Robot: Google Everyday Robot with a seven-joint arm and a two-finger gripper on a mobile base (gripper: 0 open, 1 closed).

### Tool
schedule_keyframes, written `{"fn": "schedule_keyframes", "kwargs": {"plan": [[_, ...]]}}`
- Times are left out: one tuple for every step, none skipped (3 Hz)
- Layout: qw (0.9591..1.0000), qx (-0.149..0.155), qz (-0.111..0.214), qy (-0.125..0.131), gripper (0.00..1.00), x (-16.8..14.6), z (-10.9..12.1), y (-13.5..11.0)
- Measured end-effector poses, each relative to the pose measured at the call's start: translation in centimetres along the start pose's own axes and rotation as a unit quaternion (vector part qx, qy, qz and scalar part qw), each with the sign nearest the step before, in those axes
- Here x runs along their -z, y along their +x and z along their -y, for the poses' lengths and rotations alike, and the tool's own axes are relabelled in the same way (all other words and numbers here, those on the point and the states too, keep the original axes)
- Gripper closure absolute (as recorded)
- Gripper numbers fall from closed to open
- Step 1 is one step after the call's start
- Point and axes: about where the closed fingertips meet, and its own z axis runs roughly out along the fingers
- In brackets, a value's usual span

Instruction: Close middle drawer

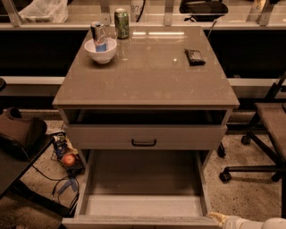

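Cabinet (147,85) in grey-beige fills the centre of the frame, its flat top carrying a few small things. A white bowl (101,50) sits at the upper left of the top with a silver-blue can (98,32) standing in it. A green can (121,23) stands just behind and to the right of the bowl. A small dark packet (195,56) lies alone towards the upper right.

Under the top is a dark gap, then a taller drawer front (187,136) with a bold black handle (144,142), pushed in. Below it the middle drawer (134,221) is pulled far out towards the bottom of the frame. Its long shallow tray is exposed and its low front is cut by the bottom edge.

The gripper (215,217) enters at the lower right on a pale arm (257,222). Its yellowish tip is right at the right-hand corner of the middle drawer's front. Whether it touches is unclear, and its grip state cannot be read from this view.

On the right an office chair (270,120) stands with its wheeled base (250,169) on the speckled floor, near the drawer's right side but apart from it. On the left a dark bag (20,132) sits by the frame edge. A red-orange ball (69,159) and loose cables (60,185) lie on the floor just beside the drawer's left side. A crumpled plastic bag (44,10) rests at the upper left.
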Motion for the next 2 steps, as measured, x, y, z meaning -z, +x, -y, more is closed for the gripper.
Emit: {"fn": "schedule_keyframes", "kwargs": {"plan": [[0.9996,0.014,0.021,-0.013,0.64,-2.37,-1.29,0.31],[0.9994,0.015,0.025,-0.016,0.87,-2.79,-1.6,0.31]]}}
